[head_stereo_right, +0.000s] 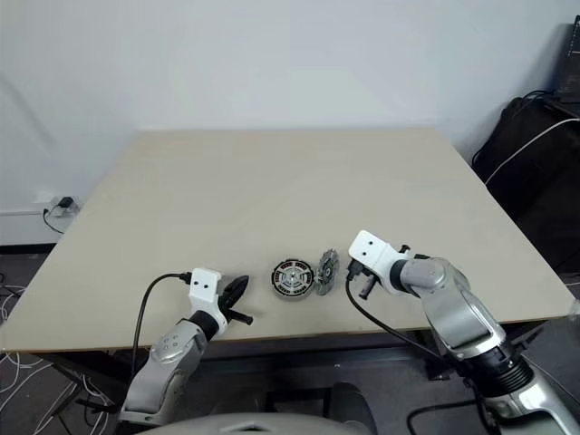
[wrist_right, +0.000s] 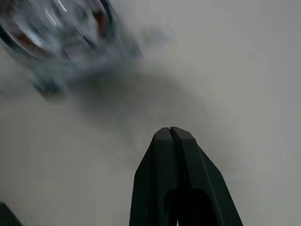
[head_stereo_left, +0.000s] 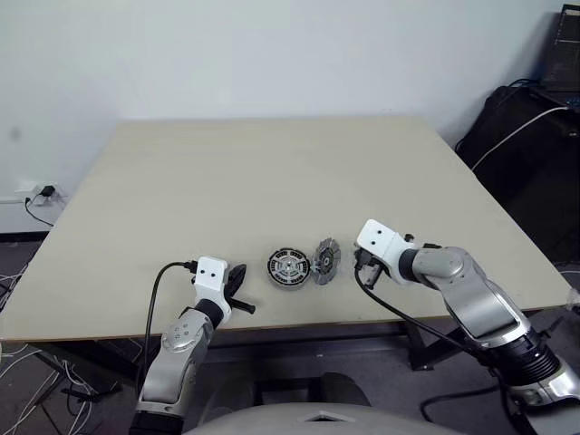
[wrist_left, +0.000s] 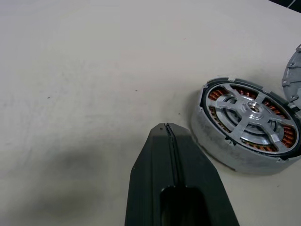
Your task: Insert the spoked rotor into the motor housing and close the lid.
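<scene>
Rotor already seated in motor housing, silver spokes over copper windings; lid leans tilted against housing's right side, not yet closed; left gripper pressed together, empty, housing just beside its tips; right gripper likewise closed, empty, lid near, apart.

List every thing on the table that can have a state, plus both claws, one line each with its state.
spoked rotor: seated inside the motor housing, silver spokes facing up.
motor housing: flat on the table, coppery windings showing between the spokes, not covered.
lid: not on, tilted on edge against the housing's right side.
left claw: shut, holding nothing, just left of the housing.
right claw: shut, holding nothing, right of the lid.
</scene>
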### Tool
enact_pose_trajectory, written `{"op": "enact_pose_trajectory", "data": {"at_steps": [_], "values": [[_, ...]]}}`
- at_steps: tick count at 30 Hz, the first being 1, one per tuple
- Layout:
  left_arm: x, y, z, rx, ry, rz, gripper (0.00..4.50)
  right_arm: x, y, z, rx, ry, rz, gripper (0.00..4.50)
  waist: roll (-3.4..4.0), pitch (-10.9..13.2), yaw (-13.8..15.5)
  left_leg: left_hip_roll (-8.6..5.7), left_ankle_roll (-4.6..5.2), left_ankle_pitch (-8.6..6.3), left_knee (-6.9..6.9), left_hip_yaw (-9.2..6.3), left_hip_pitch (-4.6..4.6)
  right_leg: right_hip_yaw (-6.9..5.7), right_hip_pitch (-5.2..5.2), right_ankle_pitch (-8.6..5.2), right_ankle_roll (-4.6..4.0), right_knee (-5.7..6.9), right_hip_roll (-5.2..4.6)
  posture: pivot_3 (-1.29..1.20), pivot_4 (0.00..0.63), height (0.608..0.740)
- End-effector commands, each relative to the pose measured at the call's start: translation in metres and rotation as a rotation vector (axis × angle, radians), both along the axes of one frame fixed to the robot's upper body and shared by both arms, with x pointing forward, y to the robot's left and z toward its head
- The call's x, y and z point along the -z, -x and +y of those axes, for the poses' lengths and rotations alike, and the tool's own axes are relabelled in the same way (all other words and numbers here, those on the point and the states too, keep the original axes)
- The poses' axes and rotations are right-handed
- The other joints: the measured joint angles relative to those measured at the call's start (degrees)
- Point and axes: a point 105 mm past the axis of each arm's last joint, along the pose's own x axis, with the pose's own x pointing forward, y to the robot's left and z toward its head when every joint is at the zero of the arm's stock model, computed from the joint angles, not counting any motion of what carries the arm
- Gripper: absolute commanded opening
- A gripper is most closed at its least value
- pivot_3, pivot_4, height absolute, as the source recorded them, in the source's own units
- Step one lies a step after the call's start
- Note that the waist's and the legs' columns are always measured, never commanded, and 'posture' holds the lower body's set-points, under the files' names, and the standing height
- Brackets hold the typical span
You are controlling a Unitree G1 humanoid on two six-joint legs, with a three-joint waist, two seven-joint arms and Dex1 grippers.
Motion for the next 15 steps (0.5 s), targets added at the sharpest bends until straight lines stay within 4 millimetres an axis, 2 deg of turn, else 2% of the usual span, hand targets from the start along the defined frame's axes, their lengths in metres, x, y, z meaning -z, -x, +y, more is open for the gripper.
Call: {"op": "enact_pose_trajectory", "data": {"at_steps": [1,9,15], "values": [[-0.012,-0.006,-0.003,0.012,0.009,-0.043,0.00,-0.021,-0.001,0.013,-0.034,-0.154,-0.027,0.02,-0.07,0.06,0.24,-0.02,0.04,-0.02,0.01,0.00,-0.01,0.00,0.00,0.01,0.02,-0.02,-0.04,0.00,0.000,0.740],[-0.013,-0.005,0.002,-0.005,0.003,-0.047,0.00,-0.025,0.012,0.037,-0.141,-0.323,0.094,0.02,-0.07,0.06,0.89,-0.02,0.03,-0.20,0.02,-0.07,-0.11,0.02,-0.11,0.11,-0.17,-0.08,-0.12,0.00,0.000,0.740],[-0.014,-0.005,0.004,-0.016,0.000,-0.049,0.00,-0.018,0.005,0.045,-0.141,-0.338,0.108,0.02,-0.05,0.07,0.99,-0.01,0.00,-0.21,0.02,-0.10,-0.11,-0.01,-0.10,-0.02,-0.08,-0.07,-0.12,0.00,0.000,0.740]]}}
